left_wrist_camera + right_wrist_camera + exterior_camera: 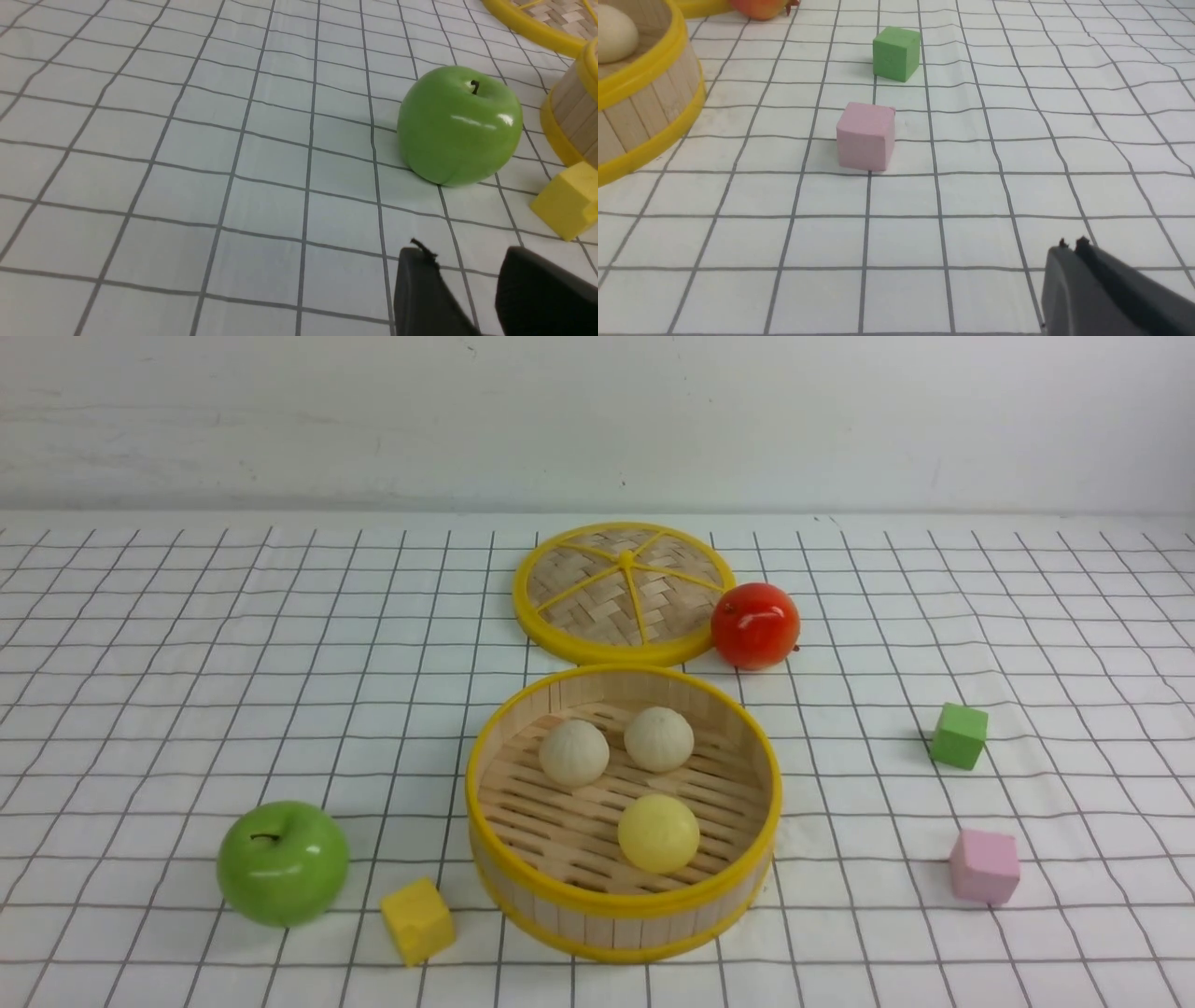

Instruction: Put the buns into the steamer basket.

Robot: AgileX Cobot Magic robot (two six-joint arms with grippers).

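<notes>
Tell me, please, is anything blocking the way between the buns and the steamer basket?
Nothing visible does. All three buns already lie inside the steamer basket, and the lid rests on the table behind it.

We see two off-white buns [616,746] and one pale yellow bun [658,833] in the yellow-rimmed steamer basket [624,903] on grey-gridded white cloth [187,663].

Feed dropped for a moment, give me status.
Left gripper open, right gripper shut, both empty. Three small round buns inside round bamboo steamer basket. Nothing blocking.
</notes>
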